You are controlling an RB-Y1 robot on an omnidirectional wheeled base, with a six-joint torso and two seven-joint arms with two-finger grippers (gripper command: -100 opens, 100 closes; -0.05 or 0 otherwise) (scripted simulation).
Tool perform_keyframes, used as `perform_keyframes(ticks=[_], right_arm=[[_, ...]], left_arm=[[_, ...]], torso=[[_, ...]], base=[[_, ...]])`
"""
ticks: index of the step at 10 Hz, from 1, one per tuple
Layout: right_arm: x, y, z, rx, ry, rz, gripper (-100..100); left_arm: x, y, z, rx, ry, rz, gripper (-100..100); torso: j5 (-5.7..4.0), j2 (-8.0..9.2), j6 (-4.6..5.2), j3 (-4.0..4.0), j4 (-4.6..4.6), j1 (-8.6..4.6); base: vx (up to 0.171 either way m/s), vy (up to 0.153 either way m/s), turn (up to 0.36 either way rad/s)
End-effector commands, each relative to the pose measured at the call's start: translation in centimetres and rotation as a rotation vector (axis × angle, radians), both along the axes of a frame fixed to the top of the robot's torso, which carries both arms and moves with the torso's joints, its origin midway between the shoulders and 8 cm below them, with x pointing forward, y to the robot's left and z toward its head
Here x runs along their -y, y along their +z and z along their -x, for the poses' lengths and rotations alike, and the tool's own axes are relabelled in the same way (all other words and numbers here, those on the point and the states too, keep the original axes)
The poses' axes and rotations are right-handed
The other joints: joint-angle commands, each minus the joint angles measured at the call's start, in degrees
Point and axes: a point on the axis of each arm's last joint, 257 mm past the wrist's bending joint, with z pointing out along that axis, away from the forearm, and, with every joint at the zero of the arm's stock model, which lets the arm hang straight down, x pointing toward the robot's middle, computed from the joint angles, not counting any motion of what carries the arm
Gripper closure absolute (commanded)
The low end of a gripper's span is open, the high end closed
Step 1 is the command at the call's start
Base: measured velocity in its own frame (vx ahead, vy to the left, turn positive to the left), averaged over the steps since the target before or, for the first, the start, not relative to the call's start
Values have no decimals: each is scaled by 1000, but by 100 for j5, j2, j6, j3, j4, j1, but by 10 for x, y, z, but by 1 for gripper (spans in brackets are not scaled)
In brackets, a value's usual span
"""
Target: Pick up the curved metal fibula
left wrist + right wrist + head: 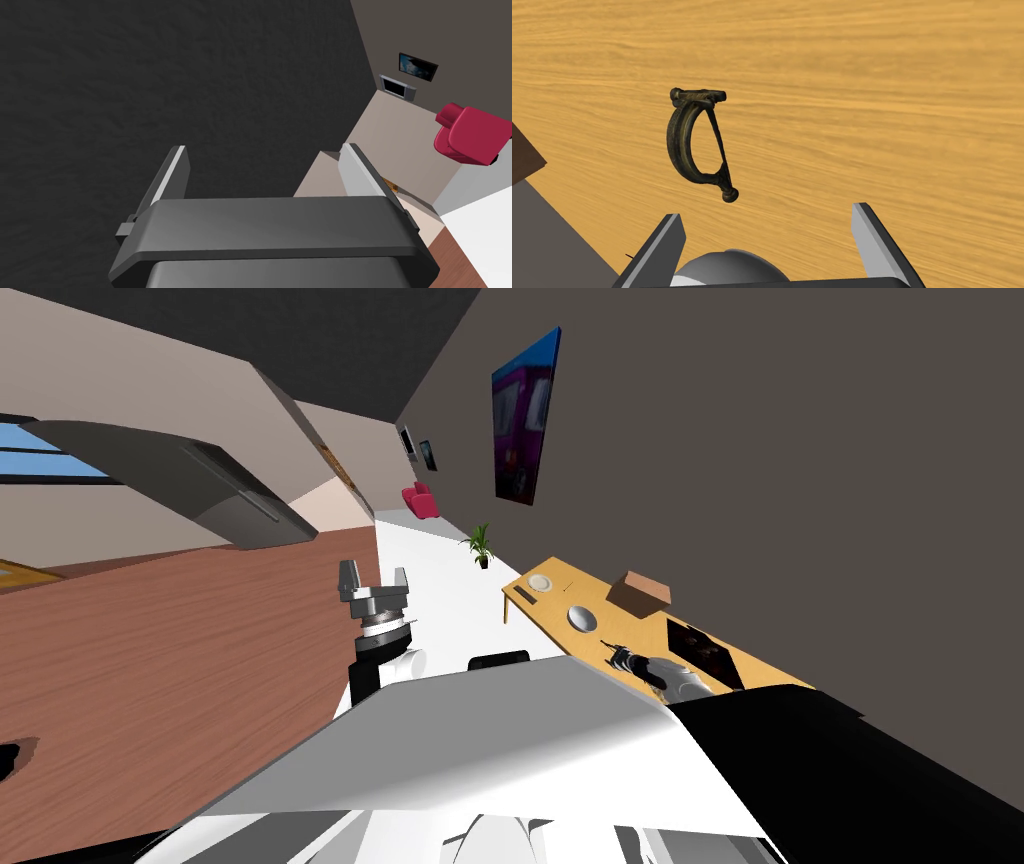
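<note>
The single dark, bronze-toned fibula [698, 142], a curved bow with a straight pin, is lying on the yellow wood-grain table [887, 100] just ahead of the right gripper [768, 212], whose two blade fingers are standing wide apart, touching nothing. One grey bowl [583, 616], one plate [540, 582] and one brown box [640, 591] are sharing that table. The left gripper [263, 147] is gaping too, empty.

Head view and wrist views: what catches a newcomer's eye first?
The dark curved brooch on the yellow wooden table, just ahead of the open right pincer. In the head view, a big purple picture on the dark wall and a red armchair far down the room.
</note>
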Motion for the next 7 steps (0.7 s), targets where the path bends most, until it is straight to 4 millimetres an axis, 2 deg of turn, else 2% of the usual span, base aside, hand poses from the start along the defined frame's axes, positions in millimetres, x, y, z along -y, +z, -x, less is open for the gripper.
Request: perform_keyframes(ticks=[1,2,4,5,7], right_arm=[[15,4,18,-54,19,38,-100],[22,4,30,-85,27,56,-100],[22,4,30,-85,27,56,-100],[31,3,48,-134,40,79,-100],[35,2,61,-170,49,91,-100]], left_arm=[[0,0,0,0,0,0,0],[0,0,0,0,0,0,0],[0,0,0,0,0,0,0],[0,0,0,0,0,0,0],[0,0,0,0,0,0,0]], torso=[[0,0,0,0,0,0],[1,-7,-1,-4,-1,-5],[0,-3,2,-2,-1,-3],[1,7,4,4,1,5],[0,-1,1,0,0,-4]], base=[[72,-35,149],[76,-48,151],[34,-21,19],[35,-22,146],[54,-45,100]])
